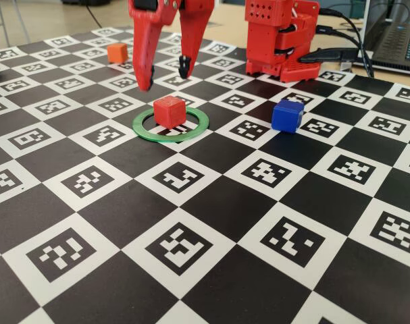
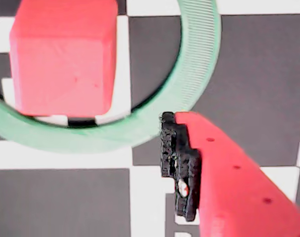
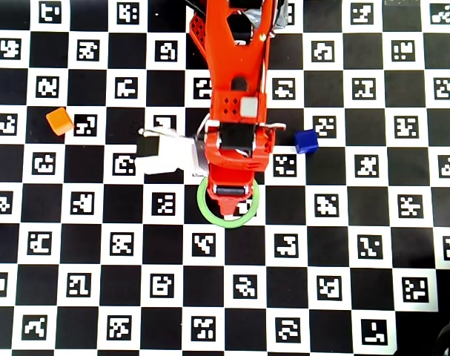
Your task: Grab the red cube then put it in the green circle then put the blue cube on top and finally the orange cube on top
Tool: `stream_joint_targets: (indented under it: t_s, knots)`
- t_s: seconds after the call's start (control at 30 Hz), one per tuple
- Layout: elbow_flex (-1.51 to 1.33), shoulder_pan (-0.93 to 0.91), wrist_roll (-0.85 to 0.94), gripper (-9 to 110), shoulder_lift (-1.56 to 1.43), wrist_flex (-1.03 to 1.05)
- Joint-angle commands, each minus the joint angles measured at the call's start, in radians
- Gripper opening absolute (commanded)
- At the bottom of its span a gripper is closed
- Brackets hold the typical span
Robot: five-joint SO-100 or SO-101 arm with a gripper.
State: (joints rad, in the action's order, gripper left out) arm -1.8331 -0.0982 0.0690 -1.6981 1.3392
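Your table (image 1: 211,209) is covered by a flat black-and-white checkerboard printed with square markers. In the fixed view the matte red cube (image 1: 169,110) sits inside the thin green circle (image 1: 145,129) at centre frame, with the pincer (image 1: 165,75) hanging released just above it, grasping nothing. The blue cube (image 1: 286,115) lies right of centre, the orange cube (image 1: 117,52) upper left. The overhead view hides the red cube under the arm; the wrist view shows the ring's fine ridges.

A flat checkerboard mat (image 1: 211,209) of black squares and coded white markers carries a thin green plastic ring (image 1: 142,129) around a small matte red cube (image 1: 169,110). In the overhead view, a small orange cube (image 3: 59,120) lies at ten o'clock from the ring and a deep-blue cube (image 3: 306,141) at two o'clock.
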Motion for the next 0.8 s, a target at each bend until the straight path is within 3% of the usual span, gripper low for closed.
stream_joint_targets:
  t_s: [0.0, 0.4, 0.77]
  knots:
    - [0.1, -0.032, 0.025, 32, -0.098, 0.08]
    - [0.052, -0.132, 0.048, 32, -0.152, 0.176]
    - [0.034, -0.051, -0.169, 35, -0.23, 0.229]
